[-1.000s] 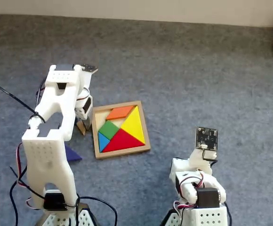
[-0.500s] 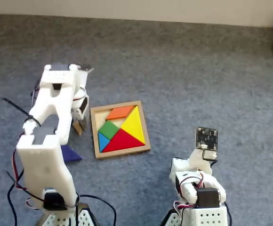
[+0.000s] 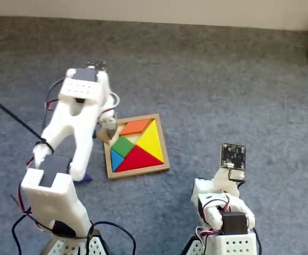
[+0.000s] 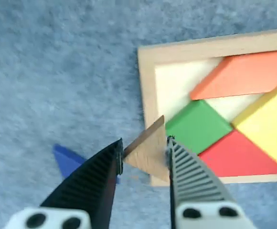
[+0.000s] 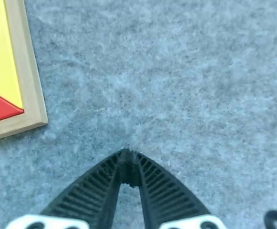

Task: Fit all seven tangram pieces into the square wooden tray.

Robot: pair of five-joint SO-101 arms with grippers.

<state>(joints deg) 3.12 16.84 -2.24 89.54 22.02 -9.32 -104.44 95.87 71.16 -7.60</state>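
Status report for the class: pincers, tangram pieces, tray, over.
Left pincer shut on tan triangle, at tray rim. Right pincer shut, empty, over carpet. Tray part filled; dark blue piece on carpet.

Grey carpeted table [image 3: 223, 79] with square wooden tray [image 3: 138, 171] and loose dark-blue piece [image 4: 67, 160] beside it

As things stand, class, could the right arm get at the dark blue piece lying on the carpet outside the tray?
Probably not. The dark blue piece lies across the tray from the right gripper, partly under the left arm; the left gripper, shut on a tan triangle, hangs in between.
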